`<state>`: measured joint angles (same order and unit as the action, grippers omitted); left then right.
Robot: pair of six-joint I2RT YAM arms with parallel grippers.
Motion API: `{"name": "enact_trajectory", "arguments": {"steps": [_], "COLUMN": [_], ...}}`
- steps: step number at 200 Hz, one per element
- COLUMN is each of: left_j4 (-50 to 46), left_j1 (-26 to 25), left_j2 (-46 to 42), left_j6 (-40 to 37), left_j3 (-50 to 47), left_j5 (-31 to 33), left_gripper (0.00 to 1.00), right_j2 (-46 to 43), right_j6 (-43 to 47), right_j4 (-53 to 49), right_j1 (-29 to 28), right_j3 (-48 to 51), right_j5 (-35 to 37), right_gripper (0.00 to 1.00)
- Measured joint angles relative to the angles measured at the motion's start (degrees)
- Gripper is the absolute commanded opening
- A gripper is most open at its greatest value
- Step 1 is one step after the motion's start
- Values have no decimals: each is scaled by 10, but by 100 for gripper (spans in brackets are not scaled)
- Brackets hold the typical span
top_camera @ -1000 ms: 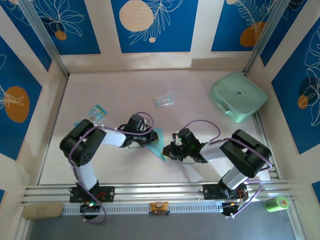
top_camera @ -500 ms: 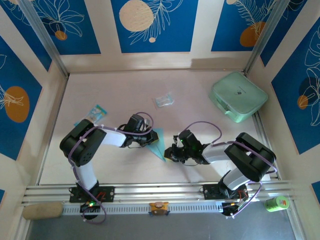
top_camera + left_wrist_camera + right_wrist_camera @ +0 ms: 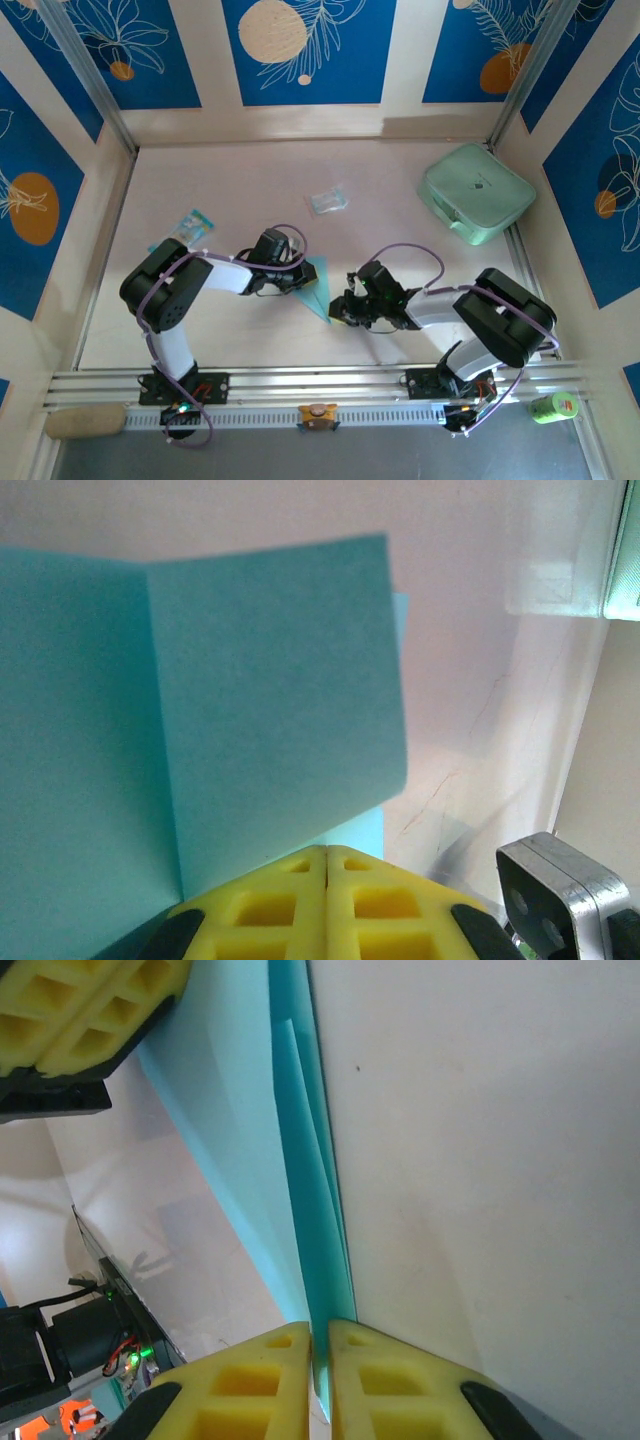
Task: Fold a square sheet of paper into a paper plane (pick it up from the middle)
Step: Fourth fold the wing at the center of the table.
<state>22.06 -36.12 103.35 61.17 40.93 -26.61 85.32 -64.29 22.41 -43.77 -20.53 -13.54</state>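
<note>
Closest to the table's near edge, my right fingers (image 3: 390,1385) lie low over the table (image 3: 400,180), parted by only a narrow slit. The pointed near tip of the square sheet of paper (image 3: 300,1160) runs straight into that slit. I cannot tell whether my pads press on it or merely flank it.

The sheet lies in the middle of the table's near half, between my two arms. It is plain light blue and folded into a long triangle, with the point toward the near edge and the broad end toward the far edge. From my right wrist I see several thin layers lying edge beside edge along its length, with one wider panel to their left. From my left wrist it shows as two panels meeting at a straight crease. The right-hand panel has clean corners, and a paler layer peeks out past its right and lower edges.

My left fingers (image 3: 270,910) are on the sheet's left side, near its broad end. They are pressed flat together with no gap along the seam, and their tips are right up against the paper. Whether a layer is caught between them I cannot tell.

Beyond the sheet, toward the middle of the table, lies a clear crumpled wrapper (image 3: 327,200), well apart from it. A small blue-and-white packet (image 3: 193,225) sits near the left edge. A mint-green case (image 3: 477,192) rests by the right edge toward the far right corner.
</note>
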Motion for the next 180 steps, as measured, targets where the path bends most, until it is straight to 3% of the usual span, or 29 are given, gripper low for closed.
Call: {"name": "enact_trajectory", "arguments": {"steps": [44, 103, 154, 180], "left_j4": [2, 9, 11, 12], "left_j1": [1, 1, 1, 1], "left_j2": [0, 0, 0, 0], "left_j6": [0, 0, 1, 3], "left_j3": [-1, -4, -5, -5], "left_j5": [0, 0, -2, -2], "left_gripper": [5, 5, 5, 5], "right_j2": [3, -21, -22, -20], "right_j6": [4, 6, 17, 17], "right_j4": [2, -30, -40, -38], "right_j1": [-1, -5, -5, -4], "right_j3": [3, 6, 8, 8], "right_j5": [0, 2, -3, -5], "right_gripper": [5, 13, 3, 3]}}
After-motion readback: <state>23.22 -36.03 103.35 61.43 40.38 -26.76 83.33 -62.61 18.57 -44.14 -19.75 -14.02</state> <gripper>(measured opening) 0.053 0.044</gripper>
